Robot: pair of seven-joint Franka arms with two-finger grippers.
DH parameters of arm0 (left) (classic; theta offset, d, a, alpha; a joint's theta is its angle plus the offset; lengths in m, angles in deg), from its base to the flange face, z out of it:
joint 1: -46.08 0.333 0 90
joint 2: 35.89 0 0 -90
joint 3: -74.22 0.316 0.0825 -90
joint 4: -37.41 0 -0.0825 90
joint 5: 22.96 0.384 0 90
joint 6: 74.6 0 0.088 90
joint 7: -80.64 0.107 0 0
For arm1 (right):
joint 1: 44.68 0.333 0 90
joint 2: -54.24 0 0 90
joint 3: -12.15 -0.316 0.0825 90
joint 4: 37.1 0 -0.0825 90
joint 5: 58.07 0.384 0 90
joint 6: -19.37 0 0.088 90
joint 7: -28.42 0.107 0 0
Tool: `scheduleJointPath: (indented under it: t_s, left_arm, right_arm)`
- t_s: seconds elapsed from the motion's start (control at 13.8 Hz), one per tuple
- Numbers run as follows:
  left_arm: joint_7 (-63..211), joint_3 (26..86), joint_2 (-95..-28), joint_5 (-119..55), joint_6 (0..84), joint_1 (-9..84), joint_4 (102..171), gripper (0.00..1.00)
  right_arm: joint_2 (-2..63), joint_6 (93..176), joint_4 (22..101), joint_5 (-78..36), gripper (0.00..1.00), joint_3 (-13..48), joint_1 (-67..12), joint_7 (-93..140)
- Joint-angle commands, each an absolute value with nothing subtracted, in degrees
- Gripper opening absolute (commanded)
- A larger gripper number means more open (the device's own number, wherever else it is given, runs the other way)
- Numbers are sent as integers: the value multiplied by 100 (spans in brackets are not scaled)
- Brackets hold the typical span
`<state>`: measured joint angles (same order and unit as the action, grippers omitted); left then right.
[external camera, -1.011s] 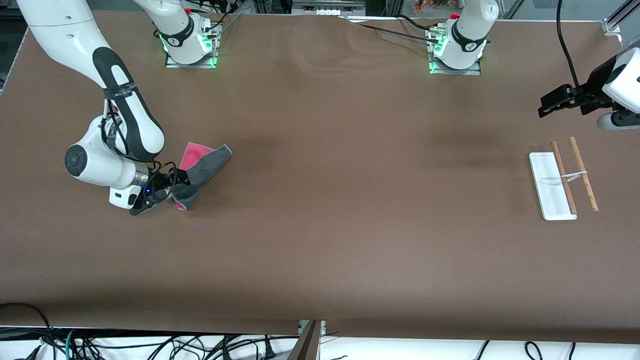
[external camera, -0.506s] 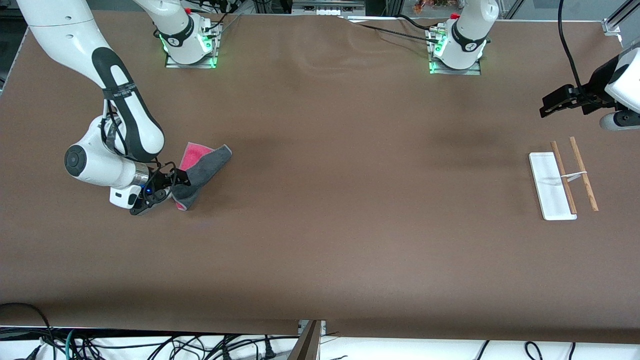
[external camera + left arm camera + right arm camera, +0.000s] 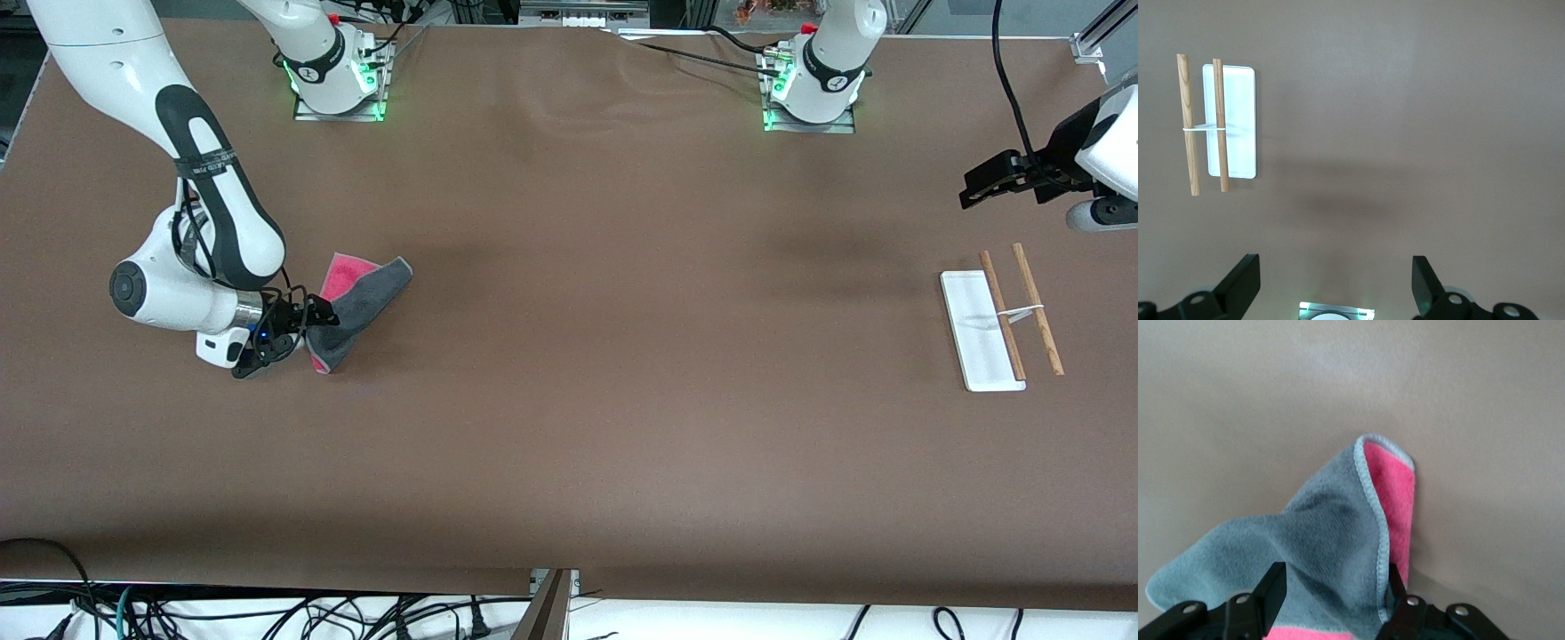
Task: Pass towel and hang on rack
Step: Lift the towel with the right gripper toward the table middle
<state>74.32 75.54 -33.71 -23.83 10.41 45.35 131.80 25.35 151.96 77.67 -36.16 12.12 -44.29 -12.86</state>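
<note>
Grey-pink towel [image 3: 1331, 540] between right end effector [image 3: 1335, 597] fingers

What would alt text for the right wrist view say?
The right gripper has its jaws straddling a soft cloth towel, dark grey with a bright pink underside. The towel lies crumpled on the plain brown table, one pale-stitched corner folded back.

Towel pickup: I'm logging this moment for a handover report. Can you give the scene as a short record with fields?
towel: on the table toward the right arm's end, folded, grey over pink
right gripper: at the towel's edge, fingers astride the cloth, closing
left gripper: open, waiting in the air near the rack
rack: toward the left arm's end, nothing on its rods
</note>
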Motion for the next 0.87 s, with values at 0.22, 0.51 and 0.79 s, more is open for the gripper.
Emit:
scheduleJointPath:
  t_s: [0.22, 0.51, 0.79]
  left_arm:
    - [7405, 7528, -3369, -2499, 951, 4581, 13119, 100]
    - [7414, 7528, -3369, -2499, 951, 4581, 13119, 100]
    - [7414, 7528, -3369, -2499, 951, 4581, 13119, 100]
  right_arm:
    - [2708, 14726, 7821, -3470, 45, 1373, -4477, -1456]
    - [2691, 14629, 7821, -3470, 13, 1382, -4477, -1412]
    - [2708, 14076, 7654, -3435, 0, 1382, -4477, -1368]
